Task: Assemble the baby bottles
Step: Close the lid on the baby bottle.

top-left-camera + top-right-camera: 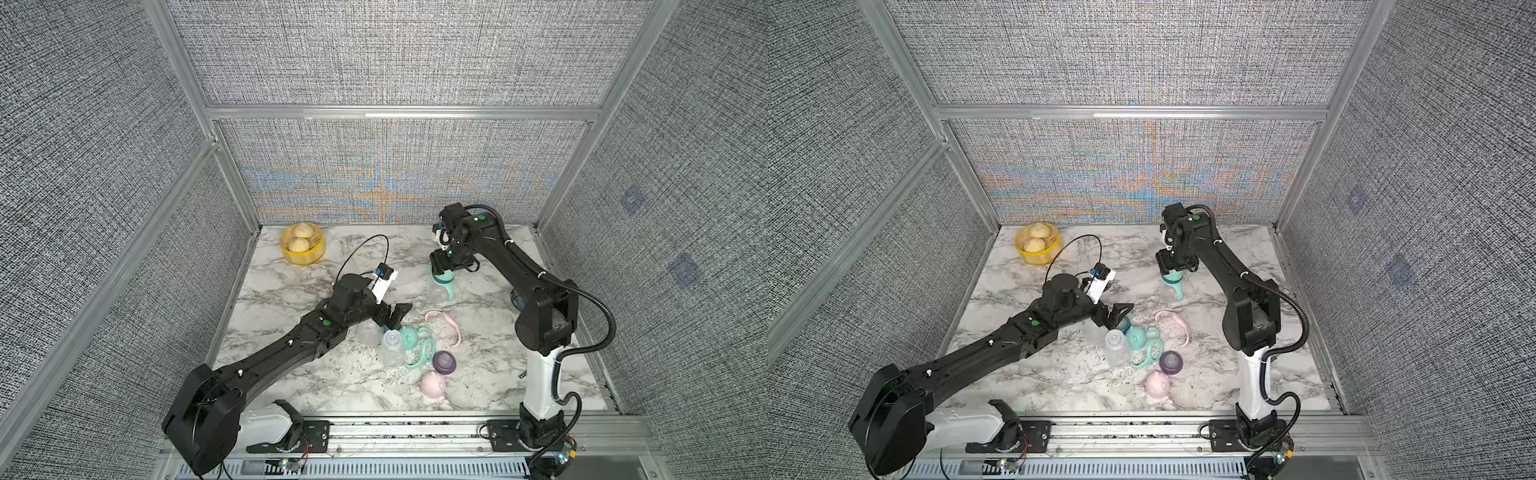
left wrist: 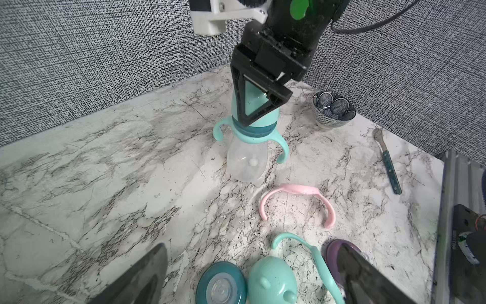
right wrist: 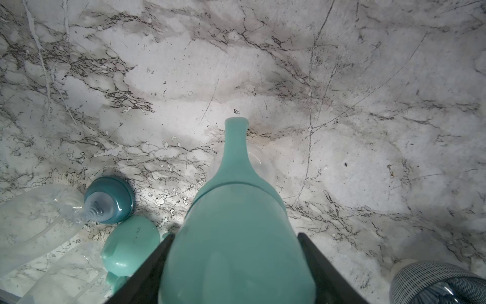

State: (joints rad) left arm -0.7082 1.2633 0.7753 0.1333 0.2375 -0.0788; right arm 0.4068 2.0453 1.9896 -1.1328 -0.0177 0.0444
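1. The left gripper (image 1: 397, 316) stands wide open and empty. A teal nipple collar (image 2: 221, 285) and a loose mint eared cap (image 2: 273, 281) lie just below its spread fingers.
2. A purple collar (image 2: 339, 252) sits beside one finger, and a pink handle (image 2: 297, 200) lies farther ahead.
3. The right gripper (image 1: 442, 268) is clamped on the mint dome cap (image 3: 236, 237) of an upright clear bottle (image 2: 246, 163), which stands directly beneath its fingers.
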